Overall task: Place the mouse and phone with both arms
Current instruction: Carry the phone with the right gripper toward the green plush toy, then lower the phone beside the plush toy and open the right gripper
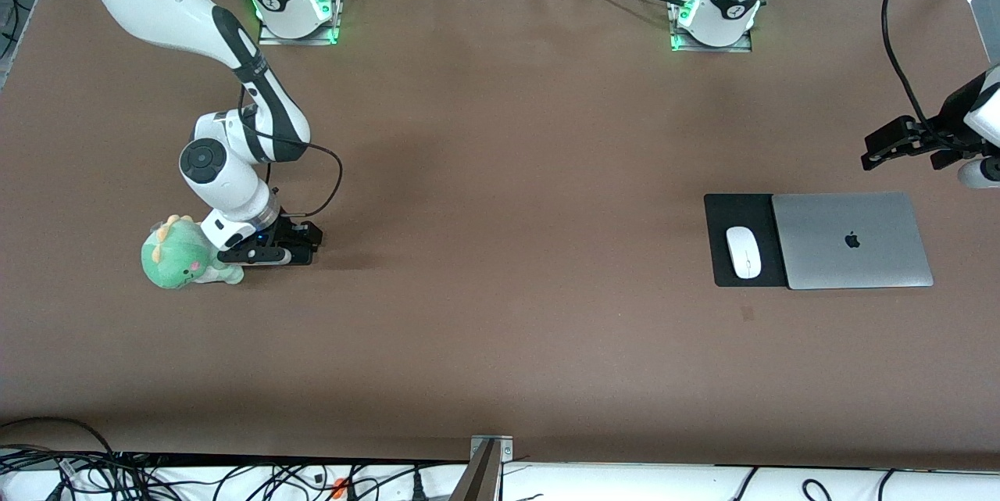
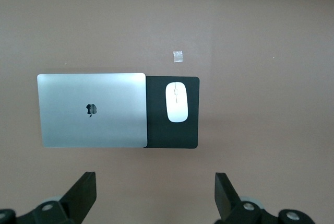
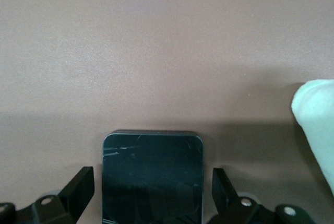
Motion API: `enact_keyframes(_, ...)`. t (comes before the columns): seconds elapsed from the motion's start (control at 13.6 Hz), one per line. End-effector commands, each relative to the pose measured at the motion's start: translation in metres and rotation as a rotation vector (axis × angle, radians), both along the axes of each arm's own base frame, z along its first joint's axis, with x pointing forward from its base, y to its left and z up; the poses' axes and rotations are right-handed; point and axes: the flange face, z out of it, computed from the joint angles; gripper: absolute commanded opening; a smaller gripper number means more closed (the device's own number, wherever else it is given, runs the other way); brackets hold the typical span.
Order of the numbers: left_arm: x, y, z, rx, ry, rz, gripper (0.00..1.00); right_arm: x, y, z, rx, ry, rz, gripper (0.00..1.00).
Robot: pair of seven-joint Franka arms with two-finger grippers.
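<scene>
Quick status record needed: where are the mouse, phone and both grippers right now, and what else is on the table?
mouse: on the black mat, beside the closed laptop, toward the left arm's end
phone: flat on the table between the right gripper's jaws, not clamped
right gripper: down at the table, open, beside the green plush toy
left gripper: open, in the air, looking down on the laptop and mat
table: brown, a small tape scrap near the mat

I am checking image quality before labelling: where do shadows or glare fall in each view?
Front view: soft shadow on the table mid-way, green glow at both bases. Left wrist view: even light, mild sheen on the laptop, mouse crisp. Right wrist view: dark shadow band around the phone, faint reflections on its glass.
</scene>
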Motion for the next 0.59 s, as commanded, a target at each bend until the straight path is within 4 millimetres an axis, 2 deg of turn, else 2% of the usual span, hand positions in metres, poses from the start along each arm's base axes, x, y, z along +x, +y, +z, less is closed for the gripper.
enact_keyframes(0.0,0.003,0.007,0.007,-0.026,-0.004,-0.008,1.0,-0.002,0.001,0.021,0.01,-0.003,0.005,1.0)
enact_keyframes(0.07,0.003,0.007,0.007,-0.026,-0.004,-0.008,1.0,0.002,0.001,0.027,0.008,0.007,0.001,1.0)
enact_keyframes(0.22,0.003,0.008,0.007,-0.026,-0.004,-0.005,1.0,0.014,0.001,0.053,0.019,0.034,-0.022,1.0)
enact_keyframes(0.37,0.002,0.013,0.008,-0.028,-0.006,0.003,1.0,0.023,0.002,0.093,0.038,0.063,-0.049,1.0)
enact_keyframes(0.51,0.002,0.012,0.008,-0.032,-0.006,0.003,1.0,0.023,-0.001,0.142,0.052,0.08,-0.068,1.0)
